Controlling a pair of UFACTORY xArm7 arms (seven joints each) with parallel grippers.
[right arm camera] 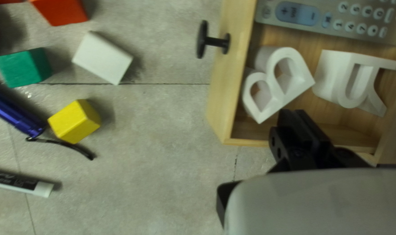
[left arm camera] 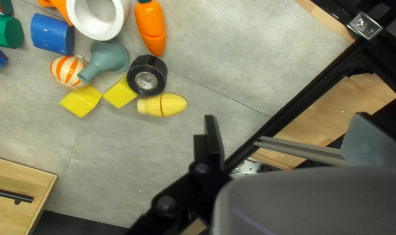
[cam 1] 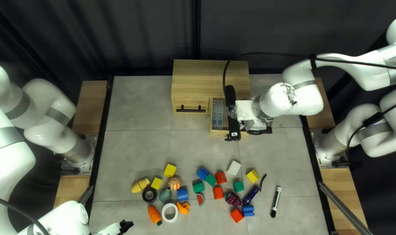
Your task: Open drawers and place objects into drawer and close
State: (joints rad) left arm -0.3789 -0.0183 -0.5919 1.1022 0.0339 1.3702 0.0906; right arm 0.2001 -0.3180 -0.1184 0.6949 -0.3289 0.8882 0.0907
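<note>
My left fingers (left arm camera: pixel 212 140) are spread wide and empty, low at the lower left of the top left view. The right gripper (cam 1: pixel 233 129) hangs over the open drawer (right arm camera: pixel 221 98) at upper centre; its grip I cannot tell. A remote (right arm camera: pixel 325 19) and two white pieces (right arm camera: pixel 276 81) lie inside. I judge I'm mid-loading: next, fetch from the toys (cam 1: pixel 198 189) at lower centre, or push the knob (right arm camera: pixel 212 39) to close.

Three yellow blocks (cam 1: pixel 170 170), three green blocks (cam 1: pixel 198 186), three red-orange blocks (cam 1: pixel 220 177) and one white block (cam 1: pixel 234 168) are lying on the worktop (cam 1: pixel 136 107). Two tape rolls (cam 1: pixel 149 195), one marker (cam 1: pixel 275 201), one blue flashlight (cam 1: pixel 251 195) and one toy carrot (cam 1: pixel 154 214) are lying there too. Two white letters (right arm camera: pixel 335 70) and one remote (right arm camera: pixel 325 19) are sitting in the open drawer (right arm camera: pixel 222 98).
</note>
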